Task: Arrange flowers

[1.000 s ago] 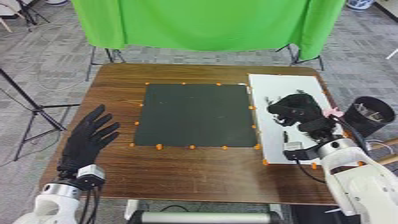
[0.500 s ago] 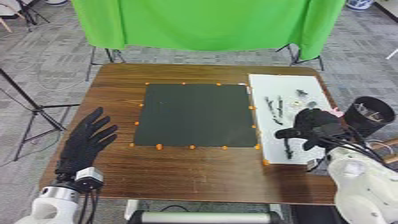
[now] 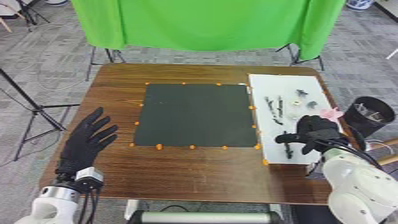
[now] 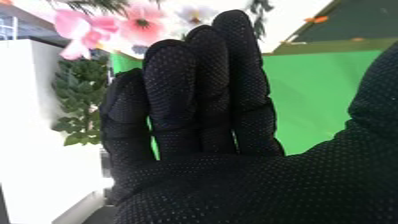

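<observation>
Nearest me, the left robot hand (image 3: 86,135) is showing at the left side of the bench (image 3: 204,175), its straight fingers spreading a little and holding nothing. Across from it, the right robot hand (image 3: 317,131) is hanging over the white board (image 3: 267,135); up its wrist view I'm seeing the fingers curled and close together, the thumb standing well apart, nothing in its grasp. A dark stem (image 3: 288,147) is lying just left of that hand, and the dark mat (image 3: 195,115) is spreading between both hands. Just beyond the right hand, pink flowers (image 3: 330,114) are lying near the board's outer edge, with a black bin (image 3: 370,116) standing off to their right. Farther past that hand, thin dark sprigs (image 3: 280,107) and small pale blossoms (image 3: 296,103) are lying apart. Beyond the bench, green cloth (image 3: 209,25) is hanging.
</observation>
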Controlling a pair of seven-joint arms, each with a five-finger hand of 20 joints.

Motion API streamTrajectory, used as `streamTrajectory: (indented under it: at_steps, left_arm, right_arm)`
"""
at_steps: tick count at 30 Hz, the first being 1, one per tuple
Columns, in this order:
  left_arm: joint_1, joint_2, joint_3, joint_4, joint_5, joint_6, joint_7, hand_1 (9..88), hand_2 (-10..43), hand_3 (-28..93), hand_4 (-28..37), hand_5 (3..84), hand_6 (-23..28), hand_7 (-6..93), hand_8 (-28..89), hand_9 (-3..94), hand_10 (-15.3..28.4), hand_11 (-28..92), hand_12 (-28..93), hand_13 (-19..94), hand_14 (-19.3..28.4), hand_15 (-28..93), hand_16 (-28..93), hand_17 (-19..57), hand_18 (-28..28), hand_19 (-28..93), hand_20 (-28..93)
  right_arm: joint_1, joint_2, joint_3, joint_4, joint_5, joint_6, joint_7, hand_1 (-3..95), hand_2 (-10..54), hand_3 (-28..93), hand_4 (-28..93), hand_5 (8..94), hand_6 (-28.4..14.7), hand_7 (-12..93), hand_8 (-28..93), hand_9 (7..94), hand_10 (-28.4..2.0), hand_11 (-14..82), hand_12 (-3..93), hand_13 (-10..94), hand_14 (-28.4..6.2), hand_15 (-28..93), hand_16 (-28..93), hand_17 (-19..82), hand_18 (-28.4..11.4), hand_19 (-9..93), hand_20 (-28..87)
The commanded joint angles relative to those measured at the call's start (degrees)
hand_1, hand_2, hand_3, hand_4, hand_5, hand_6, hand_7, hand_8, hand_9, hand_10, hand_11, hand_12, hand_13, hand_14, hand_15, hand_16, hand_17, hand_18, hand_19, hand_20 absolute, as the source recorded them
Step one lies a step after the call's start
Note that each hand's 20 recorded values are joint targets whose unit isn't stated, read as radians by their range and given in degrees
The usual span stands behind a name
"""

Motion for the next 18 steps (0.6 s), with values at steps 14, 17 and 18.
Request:
streamTrajectory:
  at_steps: [14,17,18]
  left_arm:
    - [0.47,0.11,-0.08,0.04,-0.40,0.41,-0.06,27.3,-9.0,68,-23.9,25.3,2.4,22.2,-11,23.8,11.5,19,16,23,16.2,31,0,-8.3,22.0,43,10]
    - [0.42,-0.19,-0.19,0.08,-0.27,0.25,-0.27,27.3,-9.0,68,-24.0,25.4,2.4,22.0,-11,23.8,11.5,19,16,23,16.2,31,0,-8.3,22.0,43,10]
    - [0.43,-0.23,-0.17,0.11,-0.24,0.21,-0.26,27.3,-9.0,68,-23.9,25.4,2.4,22.0,-11,23.8,11.5,19,16,23,16.2,31,0,-8.3,22.0,43,10]
  right_arm:
    - [-0.47,-0.88,-4.33,4.53,-2.58,0.07,1.94,15.9,-9.5,79,-28,63.0,-0.5,43,-16,64.2,-13.0,57.6,37.1,62,-12.1,77,26,31,-21.4,92,42]
    - [-0.44,-0.64,-4.94,4.96,-3.04,0.49,2.43,17.3,-9.5,79,-28,63.8,-0.2,44,-16,65.0,-12.7,57.8,37.1,62,-11.8,77,26,32,-21.2,93,42]
    - [-0.50,-0.62,-5.07,5.10,-3.39,0.51,2.27,18.3,-9.5,80,-28,64.4,0.0,44,-16,65.5,-12.5,57.8,37.1,63,-11.6,77,26,32,-21.0,93,42]
